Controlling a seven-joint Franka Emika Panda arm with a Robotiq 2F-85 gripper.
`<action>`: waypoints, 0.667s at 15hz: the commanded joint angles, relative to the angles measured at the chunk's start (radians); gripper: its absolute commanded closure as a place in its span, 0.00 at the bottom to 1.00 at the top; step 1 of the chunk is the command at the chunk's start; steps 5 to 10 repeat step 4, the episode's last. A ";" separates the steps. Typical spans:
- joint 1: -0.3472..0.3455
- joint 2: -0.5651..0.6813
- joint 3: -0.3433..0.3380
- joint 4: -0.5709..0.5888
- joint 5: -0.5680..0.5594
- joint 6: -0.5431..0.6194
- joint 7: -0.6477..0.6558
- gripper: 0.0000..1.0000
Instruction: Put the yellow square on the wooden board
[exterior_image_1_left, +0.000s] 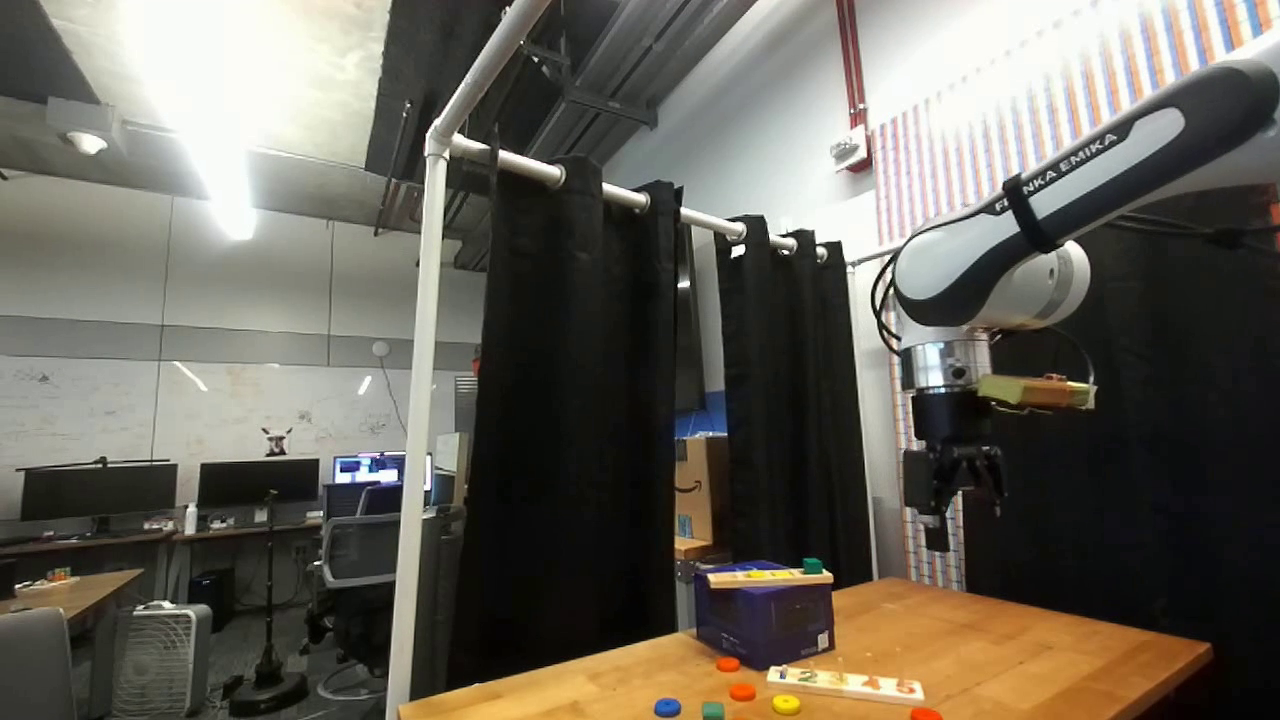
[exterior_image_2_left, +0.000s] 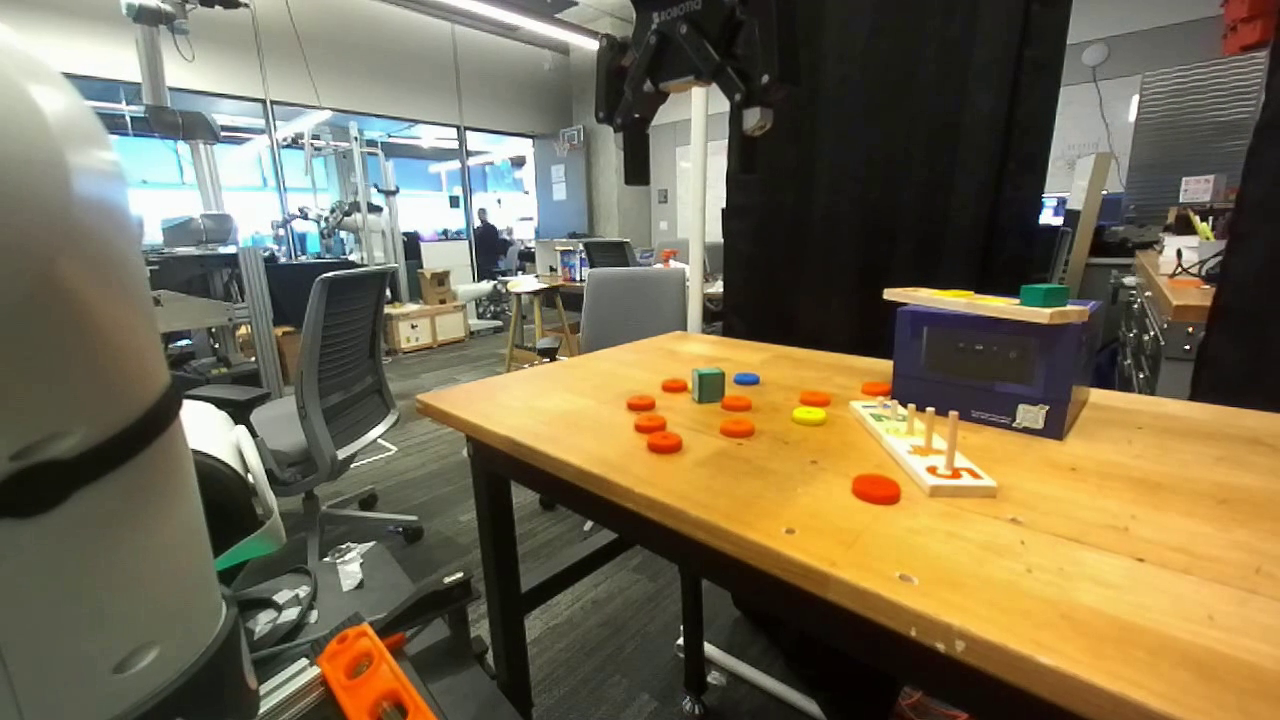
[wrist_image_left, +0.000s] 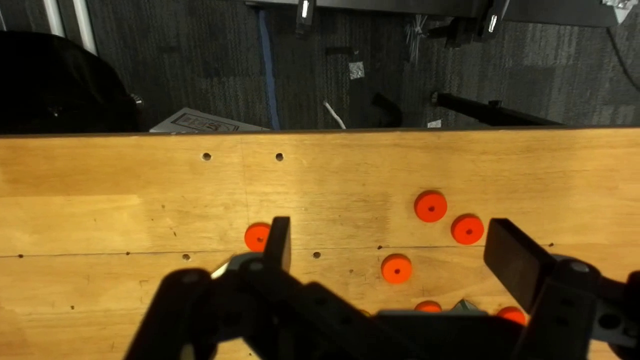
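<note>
No loose yellow square can be made out. Flat yellow patches (exterior_image_2_left: 950, 294) lie on a thin wooden board (exterior_image_2_left: 1060, 313) atop a purple box; the board also shows in an exterior view (exterior_image_1_left: 722, 580). I cannot tell whether the patches are loose pieces. A yellow disc (exterior_image_2_left: 809, 415) with a rounded outline lies on the table, also in an exterior view (exterior_image_1_left: 786, 705); in the wrist view it is almost wholly hidden by the gripper. My gripper (wrist_image_left: 390, 242) is open and empty, high above the table in both exterior views (exterior_image_1_left: 965, 505) (exterior_image_2_left: 692, 150).
The purple box (exterior_image_2_left: 970, 355) stands on the table (exterior_image_2_left: 740, 480). A green block (exterior_image_2_left: 1044, 295) sits on its board; another green block (exterior_image_2_left: 708, 385) stands on the table. Several orange discs (exterior_image_2_left: 876, 489), a blue disc (exterior_image_2_left: 746, 379) and a numbered peg board (exterior_image_2_left: 915, 455) lie around.
</note>
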 joint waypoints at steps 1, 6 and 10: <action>-0.006 -0.009 -0.002 -0.004 0.004 -0.002 -0.009 0.00; -0.007 -0.024 -0.011 -0.014 0.004 -0.002 -0.020 0.00; -0.007 -0.024 -0.011 -0.014 0.004 -0.002 -0.020 0.00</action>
